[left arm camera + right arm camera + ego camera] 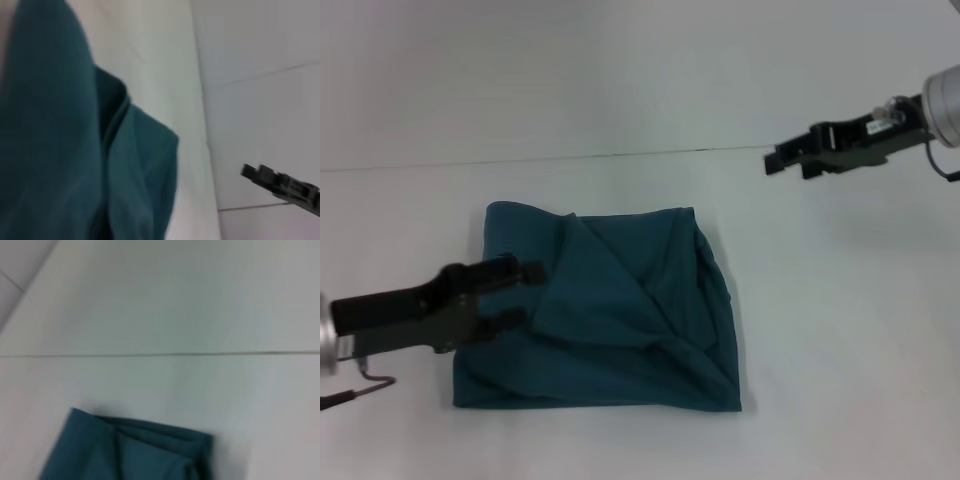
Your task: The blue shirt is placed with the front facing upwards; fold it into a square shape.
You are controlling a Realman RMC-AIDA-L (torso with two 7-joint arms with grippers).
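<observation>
I see the folded shirt (610, 310) mid-worktop (840, 330); left gripper (525, 295) gapes over its left edge, right gripper (772, 160) raised well apart, grip unclear.

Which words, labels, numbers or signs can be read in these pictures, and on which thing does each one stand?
There is no readable text in any view.
The blue shirt lies folded on the white table, showing only plain cloth: no print and no label.
The left gripper and the right gripper carry no readable marking.
</observation>
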